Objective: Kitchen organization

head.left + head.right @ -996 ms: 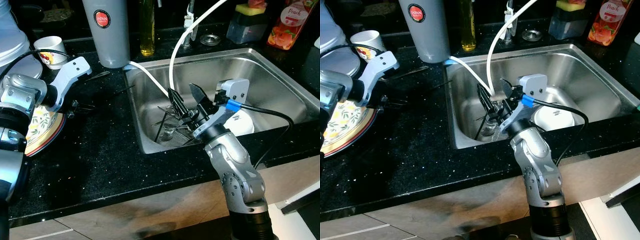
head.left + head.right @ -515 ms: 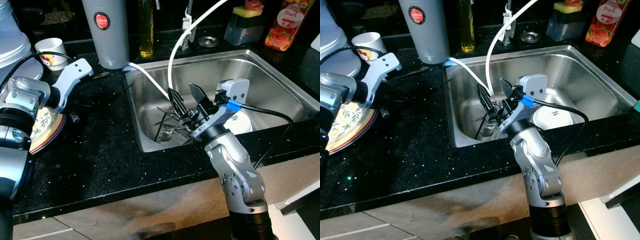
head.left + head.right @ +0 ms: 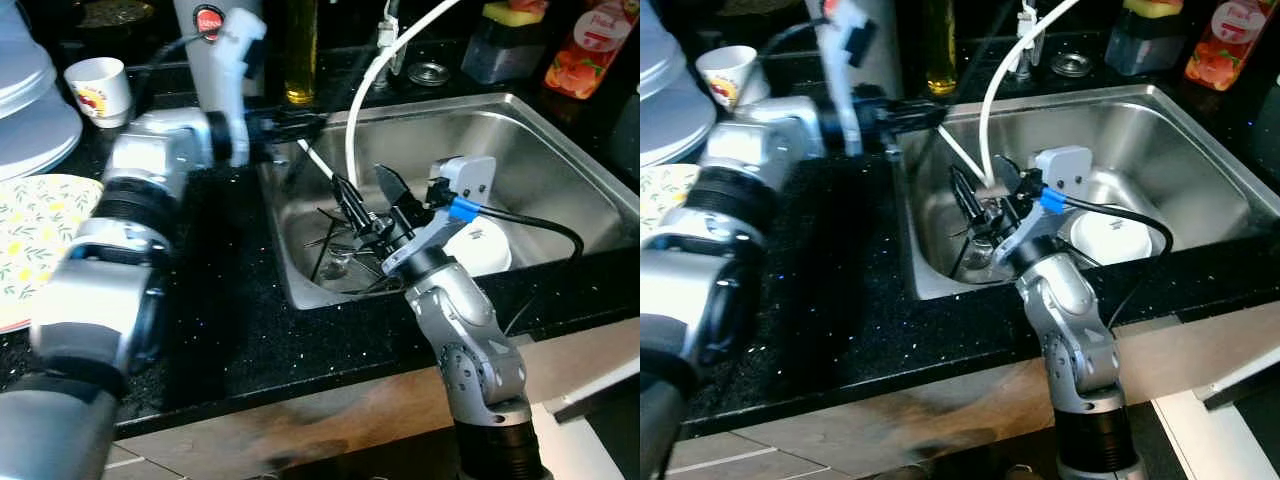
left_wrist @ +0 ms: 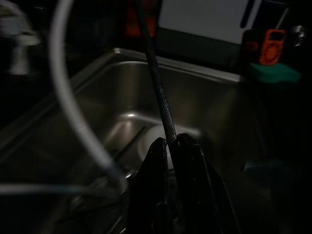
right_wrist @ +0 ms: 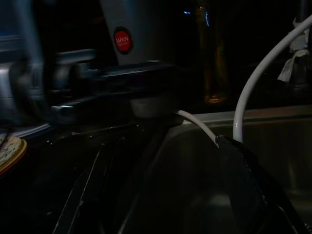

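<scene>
Chopstick (image 4: pixel 161 97) sits pinched in left pincer (image 4: pixel 170 146) above sink (image 4: pixel 112 97).

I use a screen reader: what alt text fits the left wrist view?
Dim view along the left gripper, jaws shut on a thin dark utensil handle over a steel sink. A white hose curves past, and a white bowl lies below.

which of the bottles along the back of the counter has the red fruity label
The bottle at the far right back corner, past the sink. Its label is red-orange with fruit; the tall bottle behind the sink's left corner holds plain yellow liquid.
</scene>
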### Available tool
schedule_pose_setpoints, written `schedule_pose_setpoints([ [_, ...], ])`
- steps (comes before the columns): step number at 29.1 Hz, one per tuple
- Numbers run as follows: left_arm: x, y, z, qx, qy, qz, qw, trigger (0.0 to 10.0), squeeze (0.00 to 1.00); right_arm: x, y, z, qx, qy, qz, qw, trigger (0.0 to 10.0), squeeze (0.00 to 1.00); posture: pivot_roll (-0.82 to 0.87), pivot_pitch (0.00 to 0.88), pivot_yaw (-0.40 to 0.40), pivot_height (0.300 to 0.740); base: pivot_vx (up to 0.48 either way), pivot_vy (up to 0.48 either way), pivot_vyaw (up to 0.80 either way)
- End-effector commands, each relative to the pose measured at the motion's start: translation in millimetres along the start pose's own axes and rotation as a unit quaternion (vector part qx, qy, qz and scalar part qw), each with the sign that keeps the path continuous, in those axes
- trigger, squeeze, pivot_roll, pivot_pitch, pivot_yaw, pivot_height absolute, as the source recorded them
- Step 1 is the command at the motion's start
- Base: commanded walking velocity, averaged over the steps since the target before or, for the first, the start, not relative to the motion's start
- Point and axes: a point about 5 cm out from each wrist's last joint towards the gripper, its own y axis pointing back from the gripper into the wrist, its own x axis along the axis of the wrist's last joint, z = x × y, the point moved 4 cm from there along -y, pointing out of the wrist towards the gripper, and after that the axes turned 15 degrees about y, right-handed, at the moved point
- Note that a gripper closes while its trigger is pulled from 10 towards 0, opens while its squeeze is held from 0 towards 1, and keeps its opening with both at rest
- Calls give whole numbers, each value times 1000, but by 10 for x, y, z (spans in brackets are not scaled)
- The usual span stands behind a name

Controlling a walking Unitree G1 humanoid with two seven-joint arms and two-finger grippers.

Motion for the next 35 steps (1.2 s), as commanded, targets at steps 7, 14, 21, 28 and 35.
schedule_pose_setpoints([
  [7, -403, -447, 133, 60, 18, -48, 997, 10000, 1000, 6, 44, 18, -9, 4, -3, 1000, 10000, 0, 116, 124, 58, 740, 0, 0, 0],
  [14, 57, -214, 113, 21, -18, 24, 999, 10000, 0, 4, 54, 41, -13, 4, -4, 1000, 10000, 0, 133, 130, 56, 740, 0, 0, 0],
  [21, 380, 799, -667, 247, -213, -62, 943, 10000, 0, -11, 40, 12, -13, -3, -2, 1000, 10000, 0, 158, 137, 60, 740, 0, 0, 0],
  [28, 167, 1600, -1167, 422, -262, -189, 847, 10000, 0, -8, 41, -21, -12, -10, -2, 1000, 10000, 0, 178, 154, 65, 740, 0, 0, 0],
  [35, 79, 1995, -1341, 507, -296, -226, 778, 10000, 0, -12, 53, -41, -11, -14, -4, 1000, 10000, 0, 176, 170, 64, 740, 0, 0, 0],
])
